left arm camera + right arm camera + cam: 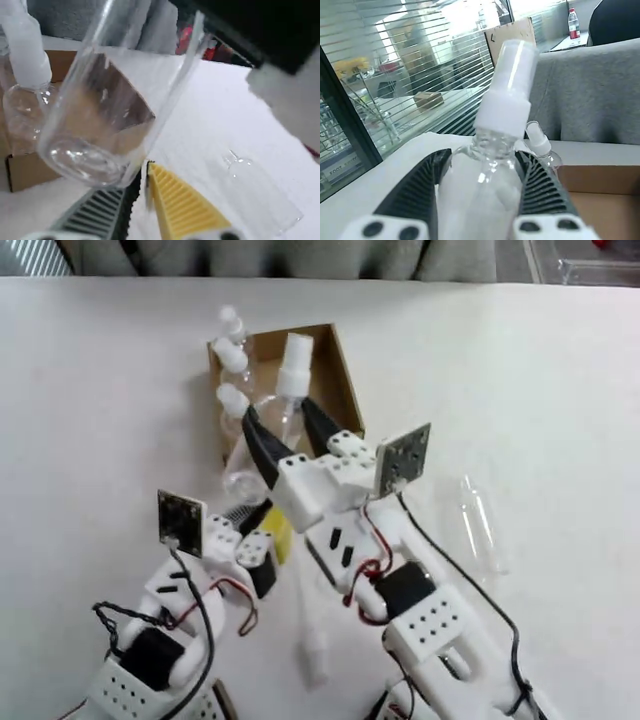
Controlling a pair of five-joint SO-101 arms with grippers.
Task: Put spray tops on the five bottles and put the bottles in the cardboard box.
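Cardboard box [343, 380] sat open on the white table [520, 370], on the far side from your two arms. Your right arm came in from the near right. Its right gripper [277, 410] was clamped on the shoulders of a clear bottle [288, 420], one black finger on each side. In the right wrist view the same grip showed, with the right gripper [481, 160] pinching the bottle [490, 195] just below its neck. That bottle leaned over the near part of the box. You could not tell whether its base touched the cardboard.

Your left gripper [145, 172] sat just under that base, near the box's near wall. Its yellow and grey fingers met at the tips with nothing between them. From above it lay low and left of the right one [262, 520].

Three capped bottles [232, 405] stood in the box along its left wall. One uncapped bottle [482, 530] lay on its side on the table, well to the right of the box.

The held bottle's spray top [295, 360] was already on. A loose spray top [312, 645] lay on the table between your arms.
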